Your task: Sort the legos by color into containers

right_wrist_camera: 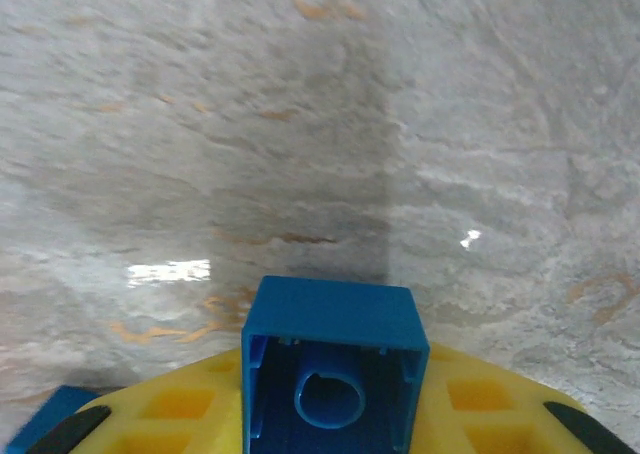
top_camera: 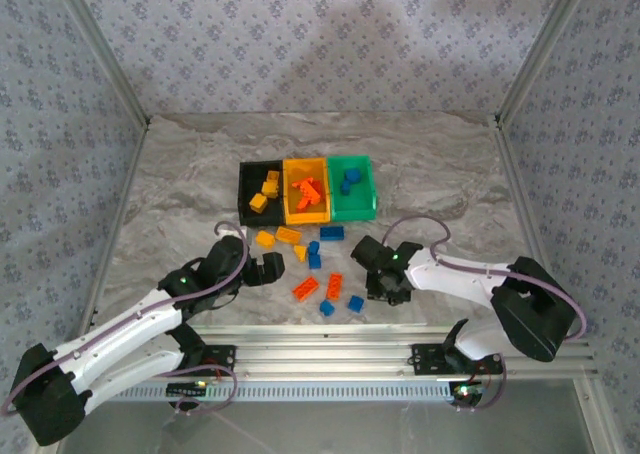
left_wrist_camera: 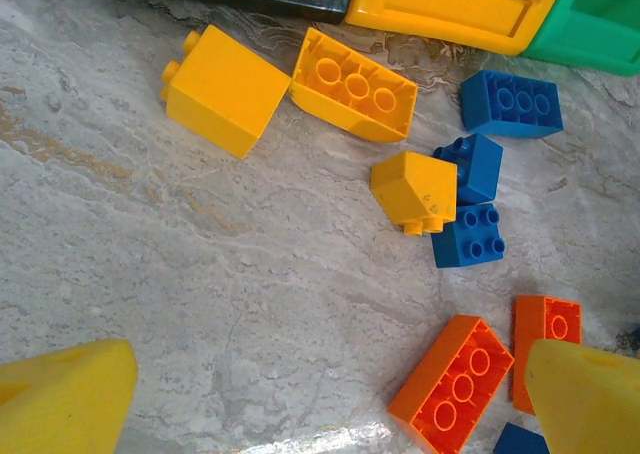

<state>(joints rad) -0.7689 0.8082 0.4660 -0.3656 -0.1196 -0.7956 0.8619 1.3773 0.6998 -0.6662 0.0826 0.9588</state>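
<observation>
Over the marbled surface (top_camera: 170, 184), my right fingers (right_wrist_camera: 480, 409) pinch a blue lego (right_wrist_camera: 335, 364); my left fingers (left_wrist_camera: 65, 394) hang spread above scattered legos (left_wrist_camera: 215, 89).

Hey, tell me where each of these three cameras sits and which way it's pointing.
Top external: above and behind, looking down on the table, bins, left arm and right arm.
Left wrist: looks down on loose bricks; left gripper open, yellow fingertips at bottom corners.
Right wrist: faces bare marble; right gripper clamps a blue brick.
Shared: top and left wrist both show the orange brick.
</observation>
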